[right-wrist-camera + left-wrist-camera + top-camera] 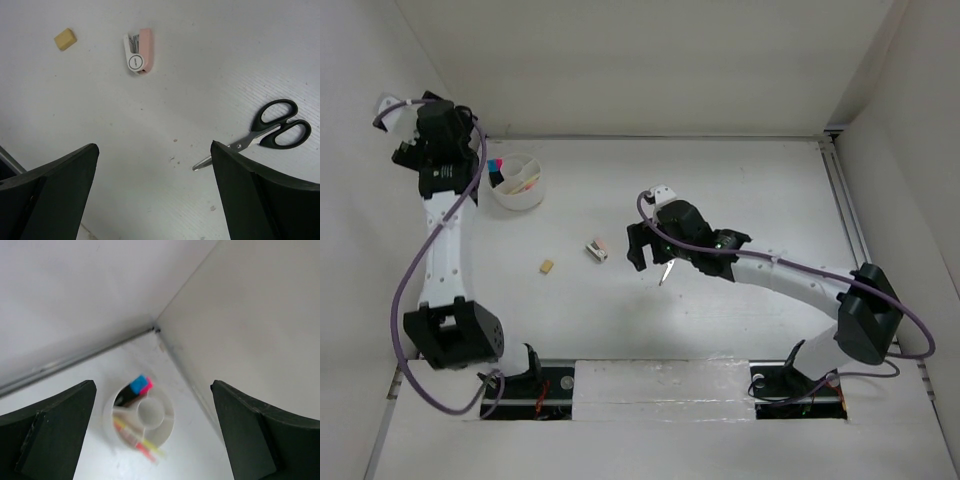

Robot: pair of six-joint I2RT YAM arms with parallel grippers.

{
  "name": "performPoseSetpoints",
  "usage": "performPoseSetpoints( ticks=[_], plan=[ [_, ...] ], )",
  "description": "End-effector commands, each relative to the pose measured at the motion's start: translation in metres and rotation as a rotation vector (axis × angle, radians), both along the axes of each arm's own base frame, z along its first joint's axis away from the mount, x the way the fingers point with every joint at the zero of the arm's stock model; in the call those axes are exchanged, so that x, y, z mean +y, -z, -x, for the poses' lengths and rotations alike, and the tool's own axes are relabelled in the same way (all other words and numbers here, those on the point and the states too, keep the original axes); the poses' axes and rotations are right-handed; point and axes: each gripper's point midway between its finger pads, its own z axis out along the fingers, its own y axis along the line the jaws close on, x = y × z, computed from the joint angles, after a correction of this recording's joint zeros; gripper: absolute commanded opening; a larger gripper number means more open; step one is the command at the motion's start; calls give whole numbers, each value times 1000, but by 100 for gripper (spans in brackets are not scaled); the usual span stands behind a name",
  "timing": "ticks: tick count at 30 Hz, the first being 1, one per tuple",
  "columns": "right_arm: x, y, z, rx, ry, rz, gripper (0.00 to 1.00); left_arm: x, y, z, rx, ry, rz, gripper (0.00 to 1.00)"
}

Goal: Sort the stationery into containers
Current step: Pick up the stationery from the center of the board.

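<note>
right gripper (pixel 155 167) hovers low over the bare table (pixel 740 200), jaws wide apart and empty. the scissors (pixel 260 132) lie flat at its 5 o'clock in the top view and the white-pink piece looks like the next pick. the white-pink piece (pixel 597 250) and the eraser (pixel 548 266) lie loose at its 9 o'clock, unsorted. far off at the table's 10 o'clock, the left gripper (pixel 152 387) hangs spread and empty above the cup (pixel 520 204). the cup holds the markers (pixel 140 387) in one compartment, and the pen (pixel 144 452) and stick (pixel 155 449) in another.

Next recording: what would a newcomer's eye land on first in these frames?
The round white cup near the far-left corner stands out, blue- and pink-capped markers poking from one compartment. Then the loose pieces mid-table: black-handled scissors by the open right gripper, with a white-and-pink piece and a tan eraser farther left.
</note>
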Motion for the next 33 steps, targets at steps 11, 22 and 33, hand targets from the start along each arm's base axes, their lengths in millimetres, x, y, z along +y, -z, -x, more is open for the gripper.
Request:
performPoseSetpoints(
  ticks=[11, 22, 33],
  plan=[
    [50, 38, -32, 48, -48, 190, 98, -58, 65, 91, 191, 232, 60, 100],
    [89, 59, -49, 75, -86, 209, 98, -67, 98, 107, 228, 265, 86, 100],
    [102, 69, -43, 80, -113, 206, 96, -80, 109, 103, 242, 345, 99, 100]
  ],
)
